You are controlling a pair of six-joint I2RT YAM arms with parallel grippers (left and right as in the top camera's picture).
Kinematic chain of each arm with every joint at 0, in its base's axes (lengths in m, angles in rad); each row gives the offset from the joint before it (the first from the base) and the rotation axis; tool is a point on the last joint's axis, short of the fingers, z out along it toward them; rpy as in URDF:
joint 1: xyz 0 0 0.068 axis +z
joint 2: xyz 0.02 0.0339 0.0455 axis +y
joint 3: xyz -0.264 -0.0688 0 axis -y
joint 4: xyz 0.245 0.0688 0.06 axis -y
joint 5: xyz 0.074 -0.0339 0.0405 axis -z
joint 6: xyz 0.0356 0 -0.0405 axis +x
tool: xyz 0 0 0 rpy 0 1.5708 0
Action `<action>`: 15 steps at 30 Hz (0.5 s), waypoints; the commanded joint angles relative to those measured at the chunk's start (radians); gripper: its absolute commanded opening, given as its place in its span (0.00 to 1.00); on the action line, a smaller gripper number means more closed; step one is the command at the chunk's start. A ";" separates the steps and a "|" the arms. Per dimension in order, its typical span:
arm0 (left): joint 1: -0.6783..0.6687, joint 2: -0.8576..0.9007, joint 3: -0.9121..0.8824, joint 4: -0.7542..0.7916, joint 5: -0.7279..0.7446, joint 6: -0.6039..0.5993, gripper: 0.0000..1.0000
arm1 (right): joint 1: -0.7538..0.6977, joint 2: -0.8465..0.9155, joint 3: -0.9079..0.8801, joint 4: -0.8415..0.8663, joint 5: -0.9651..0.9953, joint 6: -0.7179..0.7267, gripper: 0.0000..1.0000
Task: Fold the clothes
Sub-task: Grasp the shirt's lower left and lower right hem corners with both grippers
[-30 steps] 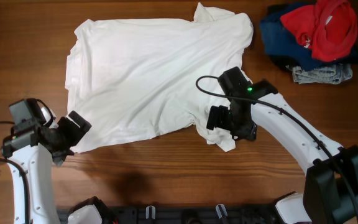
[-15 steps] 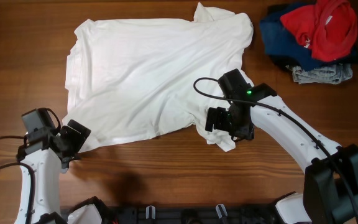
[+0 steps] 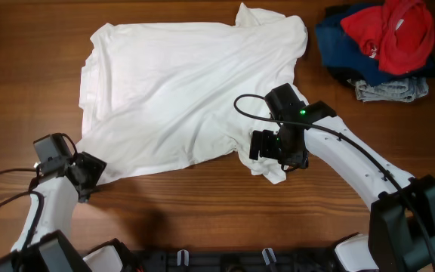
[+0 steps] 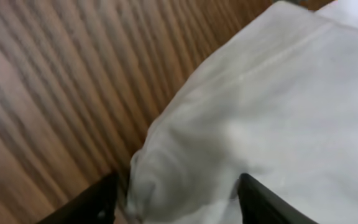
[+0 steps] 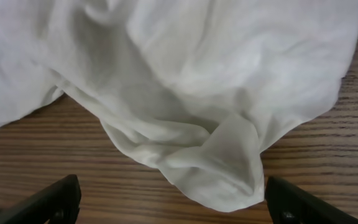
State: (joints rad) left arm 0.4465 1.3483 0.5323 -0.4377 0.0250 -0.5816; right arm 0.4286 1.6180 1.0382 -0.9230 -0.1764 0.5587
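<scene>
Near the left end of the table's [image 3: 202, 204] front edge, the left gripper [image 3: 91, 171] sits at the lower-left corner of the white T-shirt [image 3: 180, 91]. Its wrist view shows both fingers [image 4: 95, 200] spread, with the hem corner lying between them and not yet pinched.

The shirt lies spread but rumpled across the left and middle of the tabletop, reaching nearly to the far edge.

Right of centre, the right gripper [image 3: 263, 145] hovers over a bunched flap of fabric [image 5: 216, 168] that trails toward the front edge. Its jaws stand wide apart, gripping nothing.

At the far right corner lies a heap of other clothing: a red garment [image 3: 395, 30] on a navy one [image 3: 338, 38], with grey cloth [image 3: 387, 89] beneath.

The likely risks:
- The thin cloth could slide out of either grip if the jaws close on too little of it.
- A jaw could catch two layers of the bunched flap and fold a crease in.
- If one arm lifts before the other, the shirt could be dragged askew.

No containers are visible.
</scene>
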 commanded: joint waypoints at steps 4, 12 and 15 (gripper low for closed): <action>0.004 0.072 -0.026 0.029 0.022 -0.011 0.13 | 0.003 -0.016 0.000 -0.006 -0.008 -0.010 0.95; 0.004 0.072 -0.026 0.031 0.053 -0.011 0.04 | 0.003 -0.016 0.000 -0.063 -0.022 0.054 0.95; 0.004 0.072 -0.026 0.031 0.065 -0.011 0.04 | 0.003 -0.016 0.000 -0.064 -0.035 0.077 0.95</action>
State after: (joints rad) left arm 0.4484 1.3895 0.5404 -0.3943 0.0422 -0.5892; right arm 0.4286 1.6180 1.0378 -0.9833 -0.1879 0.5949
